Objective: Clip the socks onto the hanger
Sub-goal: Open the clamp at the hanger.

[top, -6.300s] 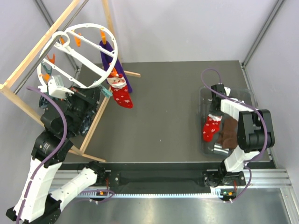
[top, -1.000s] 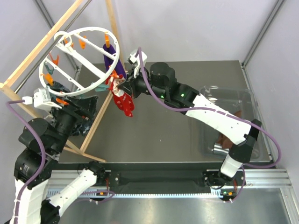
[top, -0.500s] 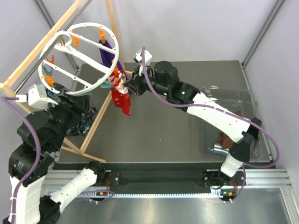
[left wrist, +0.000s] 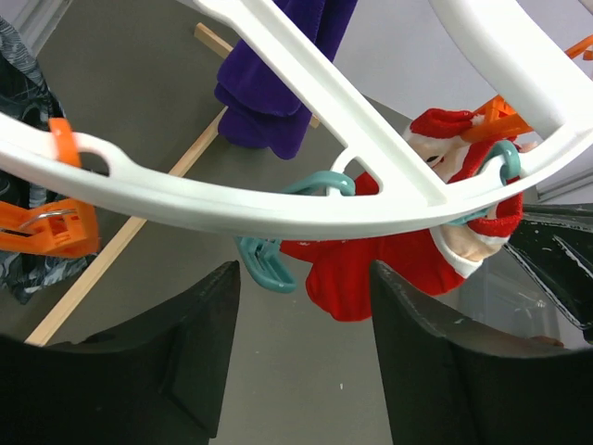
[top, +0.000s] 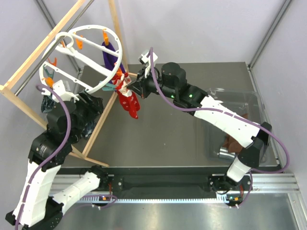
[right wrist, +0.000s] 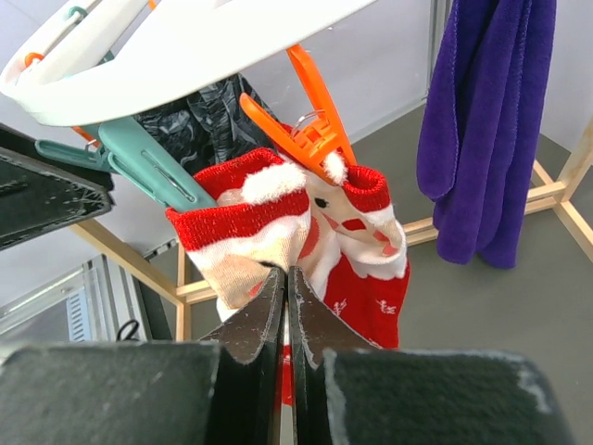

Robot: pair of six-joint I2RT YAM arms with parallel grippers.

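The white ring hanger hangs at the back left from the wooden frame. Two red Santa socks hang together at its near rim. In the right wrist view, one sock is held by its cuff in an orange clip. My right gripper is shut on the pale part of the other sock, beside a teal clip. My left gripper is open and empty under the rim, below and short of the socks.
A long purple cloth hangs from the far rim. Dark patterned cloth drapes by the pale wooden frame. A clear bin with a brown item stands at the right. A teal clip hangs under the rim.
The right gripper carried a sock from the bin to the hanger and in the last second held it nearly still at the rim. The left arm shifted right under the ring; its jaws opened.
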